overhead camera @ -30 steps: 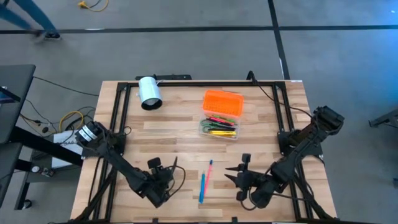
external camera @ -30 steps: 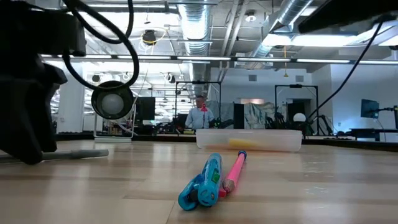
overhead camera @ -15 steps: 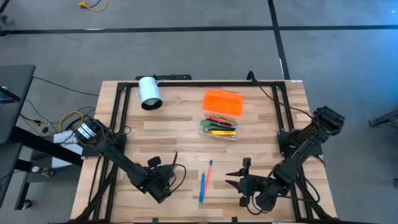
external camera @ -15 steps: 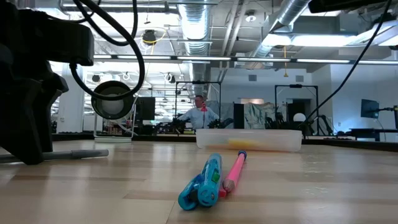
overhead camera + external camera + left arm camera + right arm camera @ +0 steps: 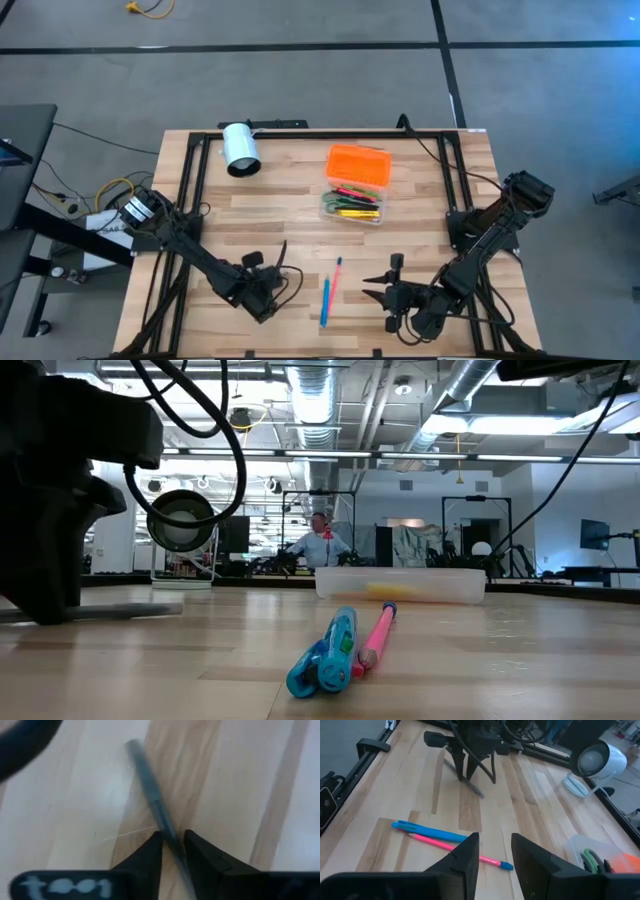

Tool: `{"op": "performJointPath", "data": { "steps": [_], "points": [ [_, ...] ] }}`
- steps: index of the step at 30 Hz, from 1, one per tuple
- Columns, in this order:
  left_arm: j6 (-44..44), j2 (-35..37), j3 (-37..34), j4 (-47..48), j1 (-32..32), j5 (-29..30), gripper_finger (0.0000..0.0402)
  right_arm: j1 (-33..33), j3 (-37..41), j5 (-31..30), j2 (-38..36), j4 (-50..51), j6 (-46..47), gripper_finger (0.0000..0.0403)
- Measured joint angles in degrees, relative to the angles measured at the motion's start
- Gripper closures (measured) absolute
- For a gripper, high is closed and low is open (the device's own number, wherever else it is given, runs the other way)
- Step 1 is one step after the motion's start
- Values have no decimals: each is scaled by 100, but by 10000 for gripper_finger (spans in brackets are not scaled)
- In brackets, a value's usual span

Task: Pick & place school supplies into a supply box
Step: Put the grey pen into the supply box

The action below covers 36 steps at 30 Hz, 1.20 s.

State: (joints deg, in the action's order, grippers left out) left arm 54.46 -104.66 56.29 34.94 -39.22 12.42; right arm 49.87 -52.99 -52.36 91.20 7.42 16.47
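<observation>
Grey pen (image 5: 150, 795) lies on the table (image 5: 260, 215) near left edge | left gripper (image 5: 173, 851) fingers straddle its shaft, apparently not yet pinching | tip: close squarely, lift level | right gripper (image 5: 495, 851) spread, waiting | supply box (image 5: 355, 185) well apart.

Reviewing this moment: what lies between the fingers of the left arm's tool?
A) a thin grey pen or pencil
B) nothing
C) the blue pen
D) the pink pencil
A: in the left wrist view a thin grey pen or pencil on the table runs between the fingers of the left tool.
</observation>
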Motion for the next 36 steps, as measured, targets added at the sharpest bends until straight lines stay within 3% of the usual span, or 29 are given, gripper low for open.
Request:
{"op": "performJointPath", "data": {
  "steps": [5, 9, 22, 36],
  "points": [
    [-394, 0, 0, -31, -22, -47, 377, 0, 0, 138, 0, 1, 2, 295],
    [-416, 0, 0, -24, -27, -20, 391, 0, 0, 144, 0, 1, 2, 295],
    [-252, 0, -2, 26, -5, 140, 310, -41, -2, 148, -2, -21, -28, 295],
    [-564, -4, -9, -9, 54, 384, 312, -83, -2, 173, -2, -34, -44, 295]
  ]
}}
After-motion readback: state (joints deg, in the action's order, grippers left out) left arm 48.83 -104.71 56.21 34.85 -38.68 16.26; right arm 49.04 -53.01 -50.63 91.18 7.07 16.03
